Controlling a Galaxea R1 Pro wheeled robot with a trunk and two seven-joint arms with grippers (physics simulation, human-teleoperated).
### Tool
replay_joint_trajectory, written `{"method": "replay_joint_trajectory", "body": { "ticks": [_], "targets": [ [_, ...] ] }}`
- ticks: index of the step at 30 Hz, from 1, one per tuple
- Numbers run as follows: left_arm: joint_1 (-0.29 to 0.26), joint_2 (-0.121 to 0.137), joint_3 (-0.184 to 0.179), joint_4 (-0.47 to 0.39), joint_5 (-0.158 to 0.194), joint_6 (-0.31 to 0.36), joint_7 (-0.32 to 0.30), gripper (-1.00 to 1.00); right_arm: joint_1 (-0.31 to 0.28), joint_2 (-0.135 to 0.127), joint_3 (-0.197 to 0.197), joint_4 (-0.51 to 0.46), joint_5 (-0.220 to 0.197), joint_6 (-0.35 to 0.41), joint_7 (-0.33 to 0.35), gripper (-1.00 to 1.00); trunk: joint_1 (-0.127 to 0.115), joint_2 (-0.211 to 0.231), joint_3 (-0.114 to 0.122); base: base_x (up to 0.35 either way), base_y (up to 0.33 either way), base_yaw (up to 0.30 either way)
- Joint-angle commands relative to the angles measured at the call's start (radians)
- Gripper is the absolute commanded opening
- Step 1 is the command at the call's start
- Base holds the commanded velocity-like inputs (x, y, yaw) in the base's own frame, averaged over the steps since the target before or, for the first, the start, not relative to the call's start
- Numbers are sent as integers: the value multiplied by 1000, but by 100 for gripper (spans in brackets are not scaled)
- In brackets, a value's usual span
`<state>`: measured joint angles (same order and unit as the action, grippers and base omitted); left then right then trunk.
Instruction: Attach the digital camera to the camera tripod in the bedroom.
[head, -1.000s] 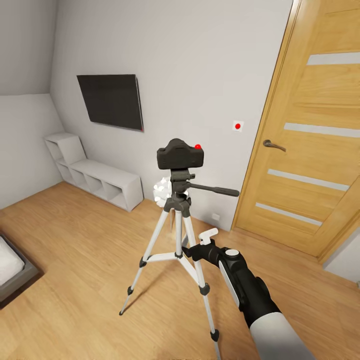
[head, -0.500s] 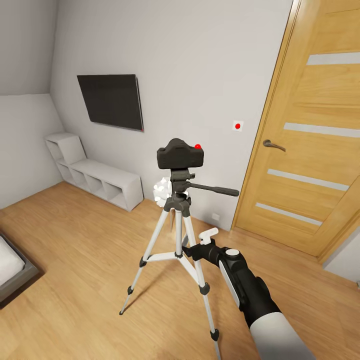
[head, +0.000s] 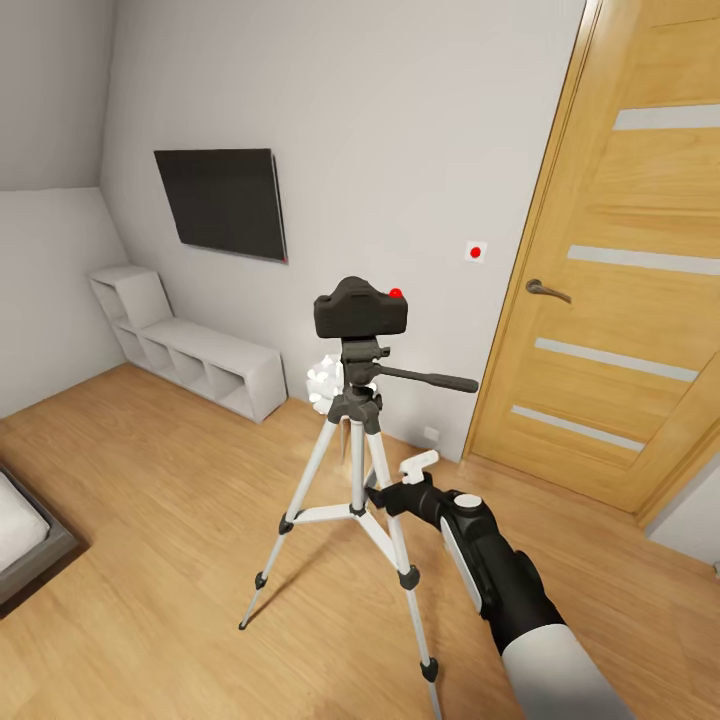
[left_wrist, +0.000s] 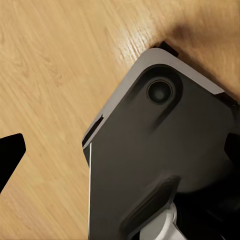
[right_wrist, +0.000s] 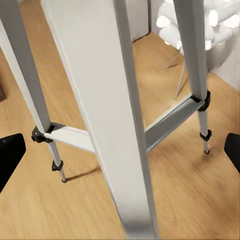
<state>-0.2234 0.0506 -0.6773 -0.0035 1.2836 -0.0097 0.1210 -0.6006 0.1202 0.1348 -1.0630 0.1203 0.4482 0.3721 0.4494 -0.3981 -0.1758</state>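
Pale grey walls and a light wood floor (head: 150, 500) frame the bedroom, with an oak door (head: 620, 280) at the right. Low in the head view, the right arm reaches forward from the bottom edge, its black forearm angled up and to the left, ending in the right tool (head: 405, 480) right beside the near leg of the camera tripod (head: 352, 440). One white piece (head: 420, 463) juts up clear of the leg; in the right wrist view both dark fingertips sit at the far edges, wide apart, with a silver leg between them and nothing gripped. The left tool (left_wrist: 10, 160) shows as 2 dark fingertips at the side edges, over floor and the robot's dark base (left_wrist: 165, 165); it is wide open.

Sitting on the tripod's black head is the digital camera (head: 360, 310), red dot up, with the pan handle (head: 435, 381) sticking out to the right. Behind the tripod stands a white lumpy object (head: 325, 382). White cube shelves (head: 190, 350) line the wall under a dark wall screen (head: 222, 202); their open compartments look bare.

Compared with 0.5 s ago, the right forearm has shifted slightly right and the white piece sits a touch higher; the camera and tripod are unchanged.
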Motion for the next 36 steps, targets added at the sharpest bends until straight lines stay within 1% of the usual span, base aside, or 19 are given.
{"method": "replay_joint_trajectory", "body": {
  "ticks": [1, 3, 9, 13, 18, 26, 30, 36],
  "targets": [
    [-1, 0, -8, -1, 7, -1, 3, 100, 1, -3, -1, -11, 10, 5, 8, 100, 1, -2, -2, 0, 0, 0],
    [-1, 0, -8, -1, 7, -1, 3, 100, 4, -15, -1, -31, 9, 9, 10, 100, 1, -2, -2, 0, 0, 0],
    [-1, 0, -8, -1, 7, -1, 3, 100, 10, -63, 2, -96, -1, 34, 23, 100, 1, -2, -2, 0, 0, 0],
    [-1, 0, -8, -1, 7, -1, 3, 100, 11, -79, 3, -118, -3, 56, 35, 100, 1, -2, -2, 0, 0, 0],
    [-1, 0, -8, 0, 7, -1, 3, 100, 11, -88, 3, -130, -1, 72, 42, 100, 1, -2, -2, 0, 0, 0],
    [-1, 0, -8, 0, 7, -1, 3, 100, 12, -93, 3, -136, 2, 79, 56, 100, 1, -2, -2, -12, 0, 0],
    [-1, 0, -8, 0, 7, -1, 3, 100, 12, -94, 3, -136, 3, 86, 80, 100, 1, -2, -2, -88, 0, 0],
    [-1, 0, -8, -1, 7, -1, 3, 100, 12, -94, 2, -137, 8, 116, 125, 100, 1, -2, -2, -71, 0, 0]
  ]
}}
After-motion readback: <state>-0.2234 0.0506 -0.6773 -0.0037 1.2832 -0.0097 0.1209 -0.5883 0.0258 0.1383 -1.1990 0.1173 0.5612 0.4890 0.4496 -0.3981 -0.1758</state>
